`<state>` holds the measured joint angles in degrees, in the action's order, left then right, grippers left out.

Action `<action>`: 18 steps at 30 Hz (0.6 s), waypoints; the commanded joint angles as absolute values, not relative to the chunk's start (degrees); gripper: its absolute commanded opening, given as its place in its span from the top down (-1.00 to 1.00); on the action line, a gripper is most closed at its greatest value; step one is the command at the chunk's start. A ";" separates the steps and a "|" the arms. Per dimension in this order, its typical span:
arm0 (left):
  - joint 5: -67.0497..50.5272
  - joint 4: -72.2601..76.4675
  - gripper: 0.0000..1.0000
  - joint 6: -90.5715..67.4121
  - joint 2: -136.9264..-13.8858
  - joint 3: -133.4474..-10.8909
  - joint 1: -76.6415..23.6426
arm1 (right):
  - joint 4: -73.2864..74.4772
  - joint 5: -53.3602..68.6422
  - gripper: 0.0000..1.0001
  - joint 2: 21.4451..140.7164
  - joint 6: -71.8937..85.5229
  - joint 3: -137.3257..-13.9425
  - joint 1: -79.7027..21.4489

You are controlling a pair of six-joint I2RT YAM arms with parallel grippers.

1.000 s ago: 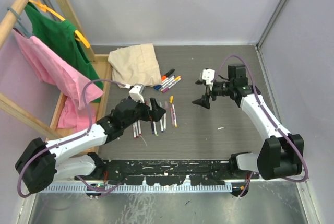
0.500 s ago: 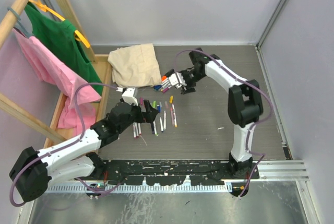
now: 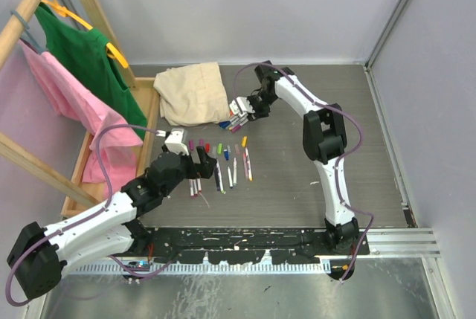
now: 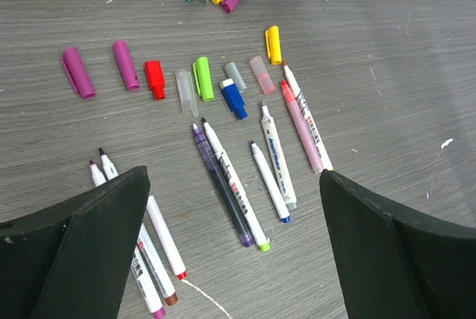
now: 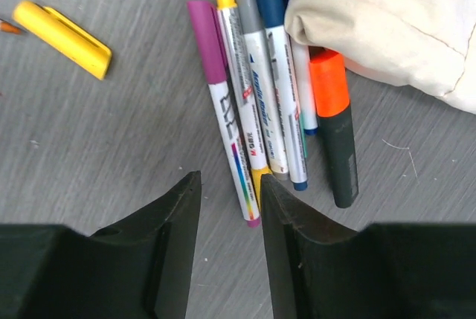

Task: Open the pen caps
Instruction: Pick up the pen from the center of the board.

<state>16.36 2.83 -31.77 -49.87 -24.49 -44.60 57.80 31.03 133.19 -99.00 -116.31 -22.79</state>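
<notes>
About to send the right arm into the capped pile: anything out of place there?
The beige cloth lies over one end of at least one of the capped pens, hiding that end. A thicker black marker with an orange cap lies in the same pile. Nothing looks spilled or broken.

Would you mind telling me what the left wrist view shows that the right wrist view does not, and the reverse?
Only the left wrist view shows the loose purple caps, red cap, green cap and blue cap, with the uncapped pens below them. Only the right wrist view shows the orange cap on the thick black marker. Both show the yellow cap, the bundle of capped pens and the beige cloth.
</notes>
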 commanded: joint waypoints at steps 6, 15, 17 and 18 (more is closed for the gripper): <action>17.92 4.70 -0.96 -30.55 -49.32 -24.48 -44.45 | 61.93 28.03 0.29 137.03 -100.55 -124.13 -23.77; 17.54 4.94 -0.96 -30.76 -49.99 -24.58 -44.44 | 62.17 27.43 0.39 138.37 -100.50 -124.54 -24.22; 17.40 4.92 -0.96 -30.88 -49.92 -24.61 -44.44 | 62.18 27.28 0.40 138.70 -100.55 -124.48 -24.18; 17.40 4.92 -0.96 -30.89 -49.89 -24.53 -44.46 | 62.15 27.25 0.40 138.88 -100.57 -124.58 -24.18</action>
<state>16.73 2.72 -31.77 -50.11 -24.49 -44.60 61.28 27.66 138.34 -99.55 -122.15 -23.90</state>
